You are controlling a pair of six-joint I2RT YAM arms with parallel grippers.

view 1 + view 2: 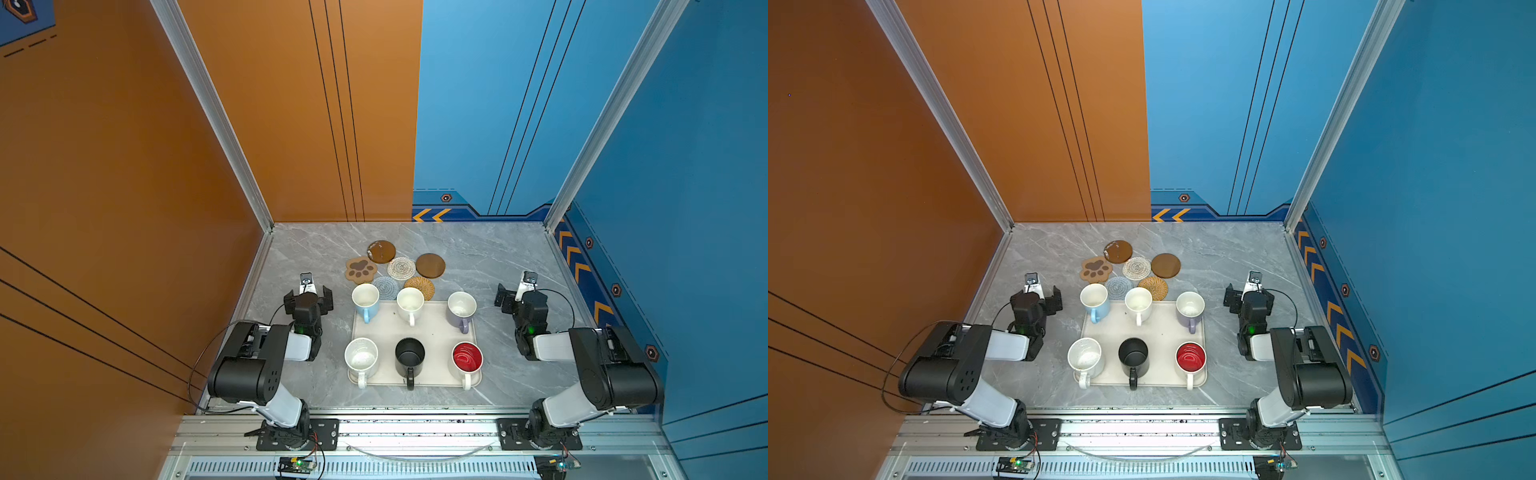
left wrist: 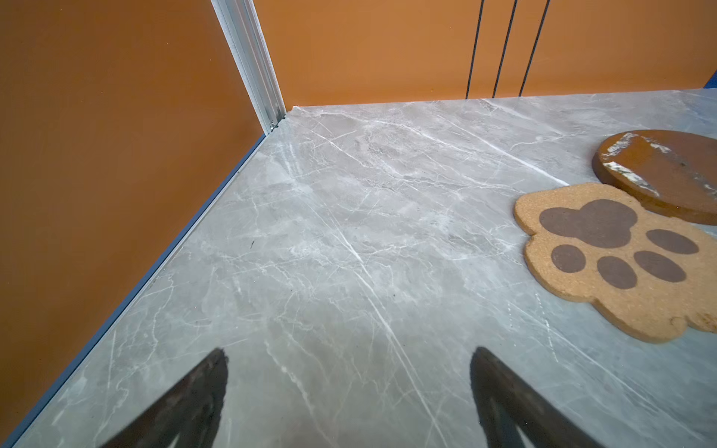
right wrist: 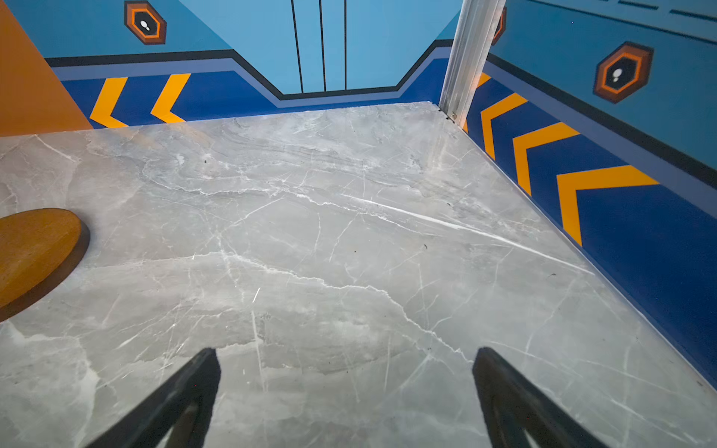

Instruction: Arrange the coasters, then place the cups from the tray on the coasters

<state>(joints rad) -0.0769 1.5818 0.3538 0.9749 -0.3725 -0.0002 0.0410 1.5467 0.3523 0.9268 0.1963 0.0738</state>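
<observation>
Both top views: large cream-beige rectangular tray (image 1: 434, 328) sits mid grey marble table (image 1: 498, 257), with six handled cups (image 1: 409, 355) upright on it in two rows of three. Six thin coasters (image 1: 401, 268) are clustered just beyond the tray's far edge. Left gripper (image 1: 308, 298) is left of the tray, right gripper (image 1: 1249, 298) right of it, both clear of the cups. Left wrist: jaws wide apart, empty, over bare marble; tan paw-shaped coaster (image 2: 620, 271) beside scuffed brown wooden disc (image 2: 667, 170). Right wrist: jaws wide apart, empty; plain brown wooden disc (image 3: 35, 252) at the view's edge.

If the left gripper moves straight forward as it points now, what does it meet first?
The way looks free: the open left gripper faces bare table, then probably the orange wall. The paw coaster lies beside that line. Depth is unclear.
</observation>
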